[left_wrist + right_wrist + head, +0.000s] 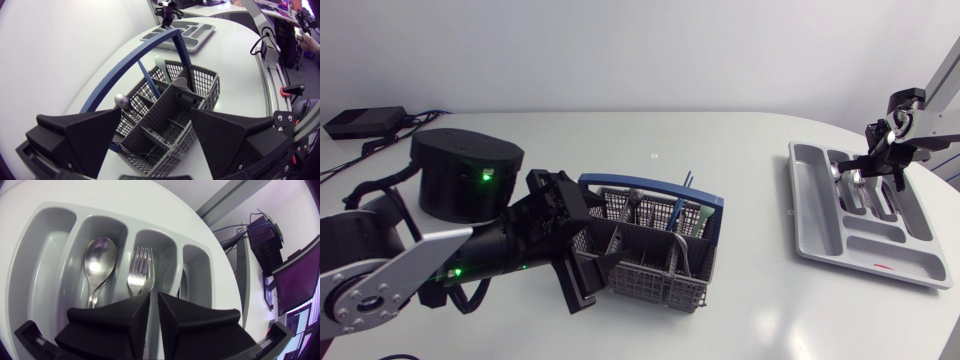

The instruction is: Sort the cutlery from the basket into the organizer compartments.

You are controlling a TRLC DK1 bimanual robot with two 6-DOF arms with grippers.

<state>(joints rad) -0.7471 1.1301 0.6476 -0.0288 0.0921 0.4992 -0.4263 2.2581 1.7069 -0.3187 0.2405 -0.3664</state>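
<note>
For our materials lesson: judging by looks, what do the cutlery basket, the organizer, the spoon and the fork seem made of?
The basket: likely moulded plastic, matte grey, with fine mesh walls and a blue handle. The organizer: probably plastic too, smooth light grey with a soft sheen and rounded compartments. The spoon and fork: apparently polished metal, given bright mirror-like highlights.

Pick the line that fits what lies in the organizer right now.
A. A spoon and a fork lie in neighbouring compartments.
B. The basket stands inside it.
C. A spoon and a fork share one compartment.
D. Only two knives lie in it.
A: the right wrist view shows the spoon in one compartment of the organizer and the fork in the next one, a wall between them.
</note>
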